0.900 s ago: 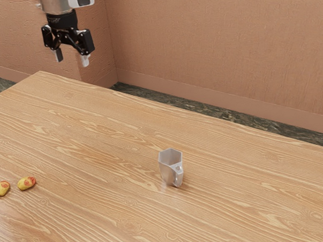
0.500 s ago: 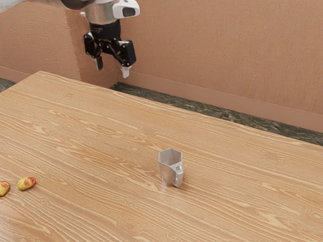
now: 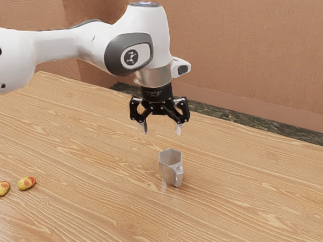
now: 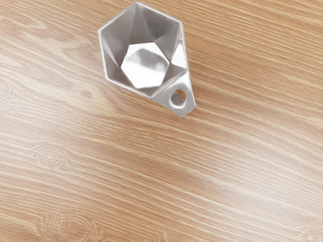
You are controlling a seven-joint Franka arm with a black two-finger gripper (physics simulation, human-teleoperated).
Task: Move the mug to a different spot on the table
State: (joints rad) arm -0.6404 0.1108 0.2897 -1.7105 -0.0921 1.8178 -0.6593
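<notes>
Open jaws above a silver hexagonal mug [image 3: 171,167] on the wooden surface [image 3: 254,205].
The white arm [image 3: 73,45] reaches in from the exterior view's left. Its jaws are spread wide and point down, holding nothing and clear of the mug's rim. The mug stands upright near the middle of the surface. In the wrist view the mug [image 4: 144,55] shows its faceted inside and a small looped handle [image 4: 177,98] at one corner. One yellow-and-red piece [image 3: 26,183] and a second piece [image 3: 2,188] lie side by side, well apart from the mug, toward the exterior view's left.
</notes>
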